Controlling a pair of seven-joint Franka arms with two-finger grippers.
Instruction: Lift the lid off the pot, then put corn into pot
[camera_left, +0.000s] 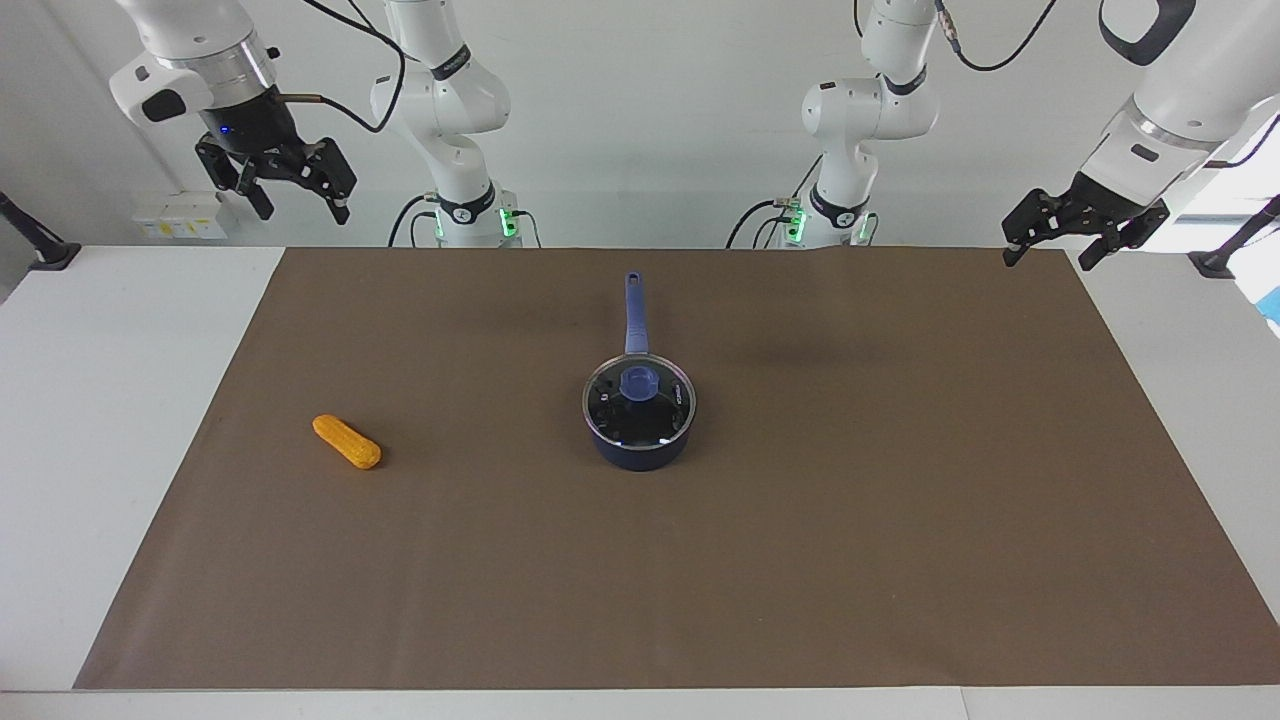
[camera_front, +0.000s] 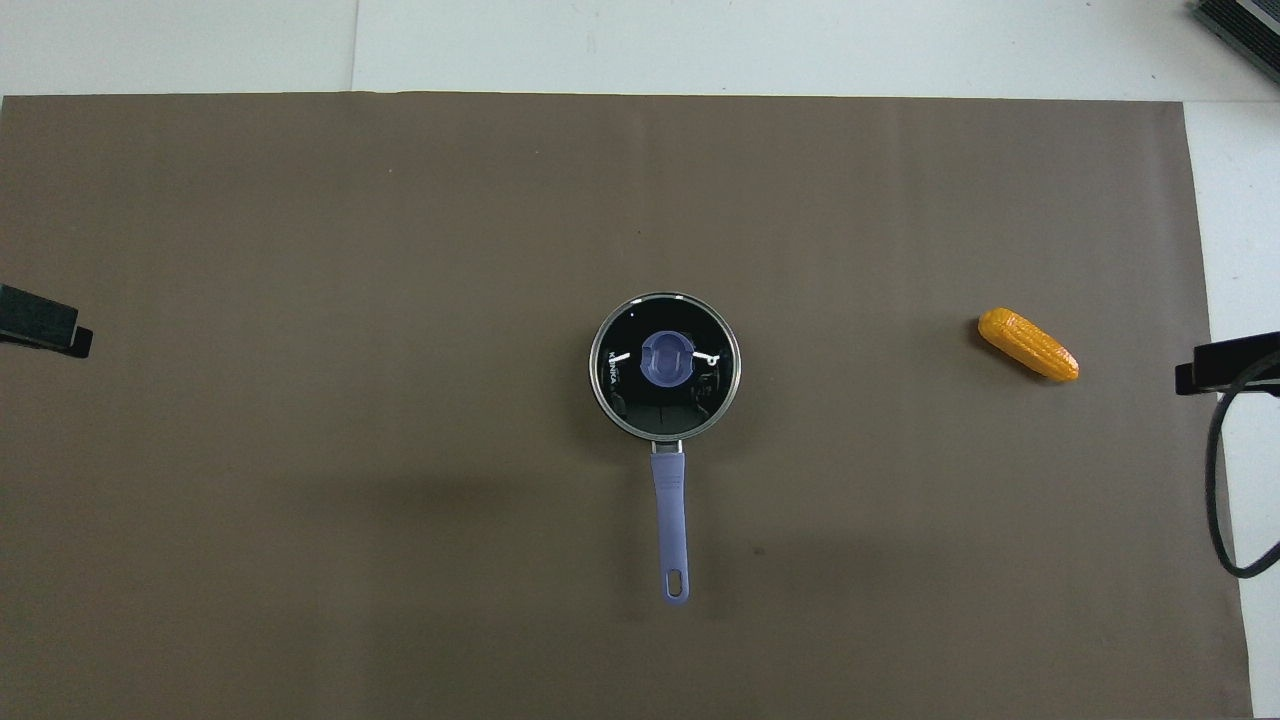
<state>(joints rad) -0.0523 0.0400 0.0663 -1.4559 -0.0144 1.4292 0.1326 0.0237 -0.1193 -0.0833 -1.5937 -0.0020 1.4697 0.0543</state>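
Lid, clear glass disc with blue knob (camera_left: 639, 383), sits on navy saucepan pot (camera_left: 640, 450) mid-table (camera_left: 900, 480); orange corn cob (camera_left: 346, 441) well apart toward right arm's end. Left gripper (camera_left: 1055, 247) and right gripper (camera_left: 298, 205) both raised, empty, fingers spread.

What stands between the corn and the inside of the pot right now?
The lid sits closed on the pot, covering its opening. The corn lies apart, toward the right arm's end; bare brown mat separates them, with nothing else between.

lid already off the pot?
No, in the overhead view the lid sits flat on the pot, its rim matching the pot's, with neither gripper near it.
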